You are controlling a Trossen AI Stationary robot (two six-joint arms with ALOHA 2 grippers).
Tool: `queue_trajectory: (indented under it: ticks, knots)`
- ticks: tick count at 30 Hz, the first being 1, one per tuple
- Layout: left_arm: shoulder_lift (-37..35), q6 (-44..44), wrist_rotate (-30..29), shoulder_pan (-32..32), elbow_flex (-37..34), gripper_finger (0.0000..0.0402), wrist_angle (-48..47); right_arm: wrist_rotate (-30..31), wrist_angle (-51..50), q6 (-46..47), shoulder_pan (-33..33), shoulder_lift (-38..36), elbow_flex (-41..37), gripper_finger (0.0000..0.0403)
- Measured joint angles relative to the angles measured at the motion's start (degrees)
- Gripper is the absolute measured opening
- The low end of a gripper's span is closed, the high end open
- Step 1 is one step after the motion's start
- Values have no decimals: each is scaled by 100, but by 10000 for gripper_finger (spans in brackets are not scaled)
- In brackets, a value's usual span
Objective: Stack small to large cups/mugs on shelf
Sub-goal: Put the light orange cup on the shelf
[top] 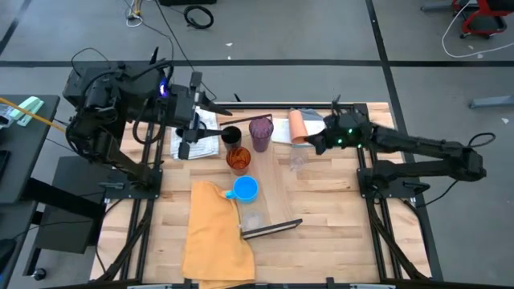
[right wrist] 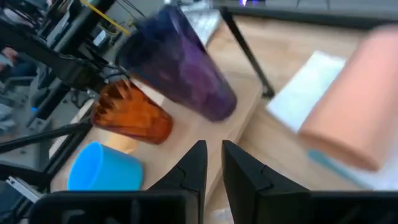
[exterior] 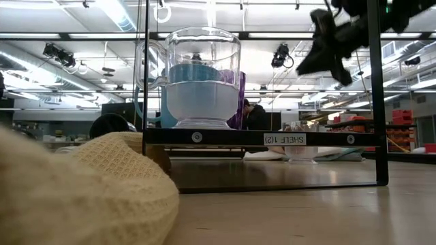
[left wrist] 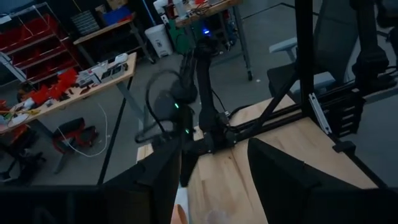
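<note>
We see the cups gathered near the middle of the wooden table. A purple tumbler and an orange tumbler stand close together, a black cup sits just beside the orange one, and a bright blue mug stands nearer the front, touching the edge of a mustard-yellow cloth. A peach cup lies on its side near the back edge, on a white folded cloth. Clear plastic cups are hard to make out from above; we can only find faint outlines.

The shelf is a pale plank running from the back toward the front, with a dark bar at its near end. In the low view its dark frame carries a clear mug with the blue mug behind it, and the yellow cloth blocks the lower left corner.

The right gripper hovers near the peach cup; from its wrist, its fingers stand only slightly apart with nothing between them. The left gripper sits over a white cloth at the back left; its fingers are about half open and empty.

Beyond the table lie a grey floor, loose cables, and ceiling strip lights. A person is partly hidden behind the shelf frame.
</note>
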Motion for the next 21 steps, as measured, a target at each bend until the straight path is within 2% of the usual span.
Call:
queue_trajectory:
  ticks: [3, 7, 15, 21]
  knots:
    - [2, 43, 0, 0, 0, 191, -12, 0, 944, 367, 139, 41, -665, 55]
    - [2, 160, -13, 5, 0, 188, -10, 44, 1896, 264, 239, 121, -1117, 55]
    - [2, 451, -17, 25, 0, 186, -373, 792, 1873, -1712, 238, 275, -848, 55]
    - [2, 528, -18, 168, 0, 184, -449, 826, 1639, -2726, 241, 858, -641, 55]
